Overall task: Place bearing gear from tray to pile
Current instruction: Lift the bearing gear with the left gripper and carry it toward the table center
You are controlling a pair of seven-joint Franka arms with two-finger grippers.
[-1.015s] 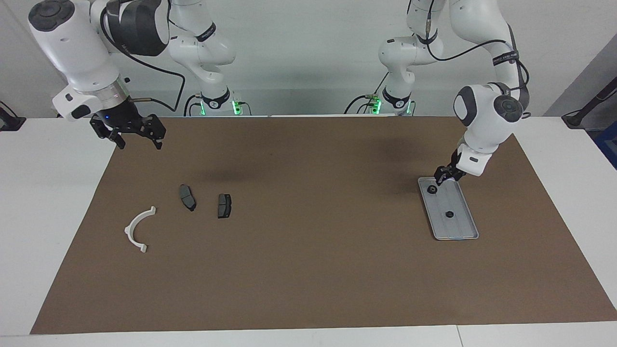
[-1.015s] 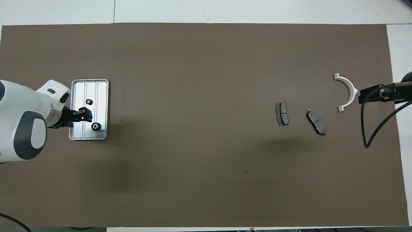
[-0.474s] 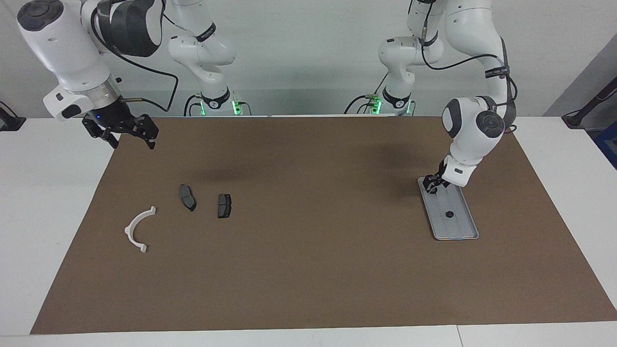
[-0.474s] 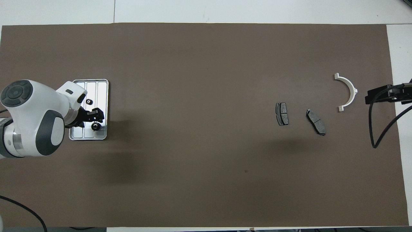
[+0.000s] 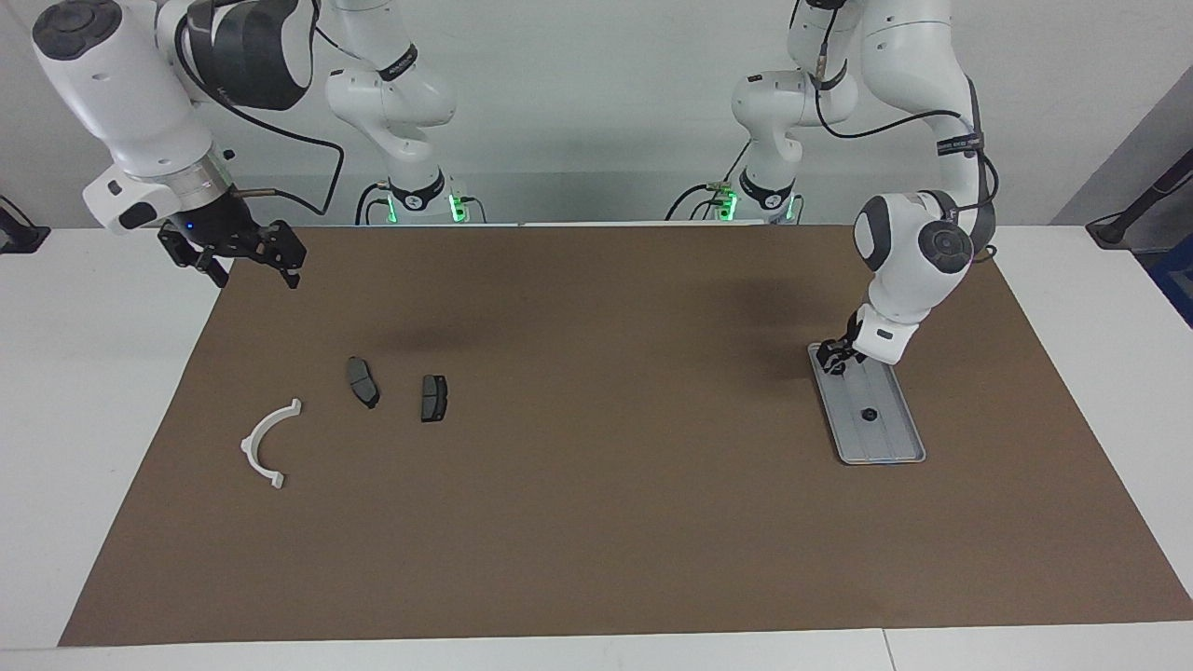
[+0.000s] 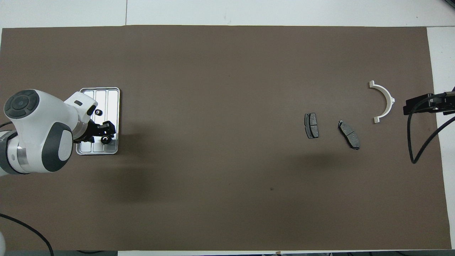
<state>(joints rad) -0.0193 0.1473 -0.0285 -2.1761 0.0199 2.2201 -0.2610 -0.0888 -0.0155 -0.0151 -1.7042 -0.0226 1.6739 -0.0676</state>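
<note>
White table (image 5: 56,391) carries a brown mat (image 5: 596,503) bearing tray (image 5: 890,438), bracket (image 5: 264,445), two plates (image 5: 363,381)

brown mat (image 5: 596,485) on white table (image 5: 84,391), loose black cable (image 6: 417,142)

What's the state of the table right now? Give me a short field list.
Left claw: down at the tray's end nearer the robots, at the near gear; grip unclear
Right claw: open, waiting in the air over the mat edge, right arm's end
Tray: holds two black gears
Near gear: at the left claw
Far gear: alone, mid-tray
White bracket: right arm's end
Dark plates: beside the bracket
Gears by bracket: none
</note>
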